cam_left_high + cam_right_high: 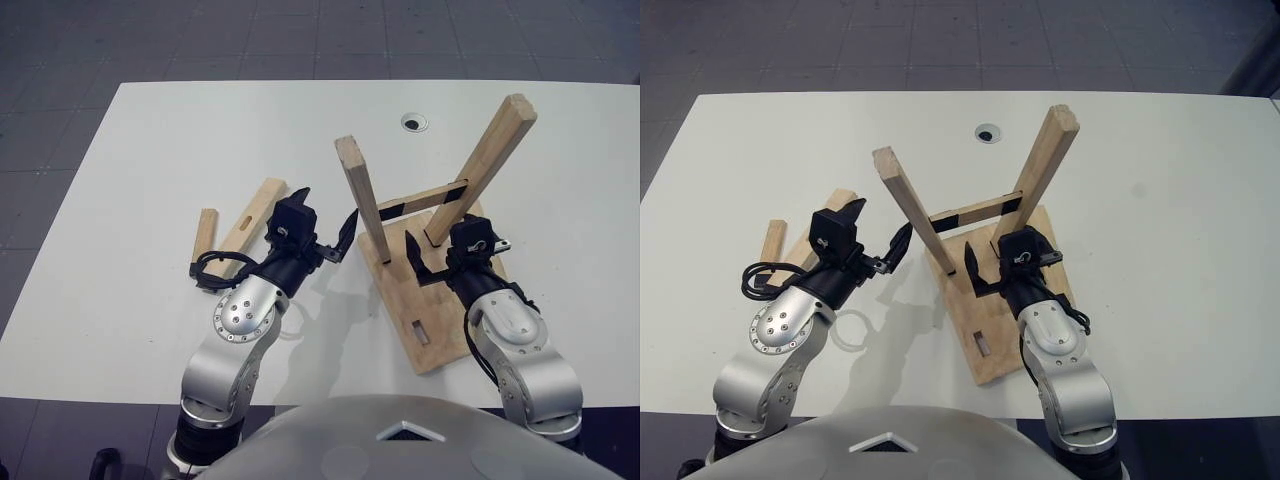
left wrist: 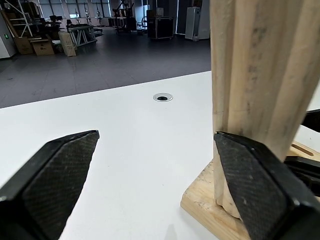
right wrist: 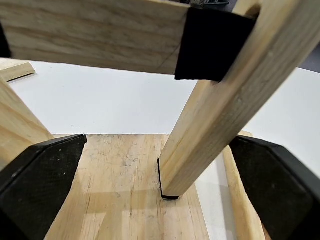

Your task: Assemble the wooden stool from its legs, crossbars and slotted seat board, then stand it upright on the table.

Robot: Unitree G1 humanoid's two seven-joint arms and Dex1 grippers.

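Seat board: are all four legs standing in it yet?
No, only two legs stand in the seat board, joined by a crossbar, while three loose wooden pieces lie on the table.

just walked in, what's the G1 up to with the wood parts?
Stool assembly, partway. The seat board lies flat on the table with two legs standing in it, leaning apart, joined by one crossbar. The left gripper is open beside the left leg about halfway up; the right gripper is open around the base of the right leg. Two loose wooden pieces lie on the table to the robot's left.
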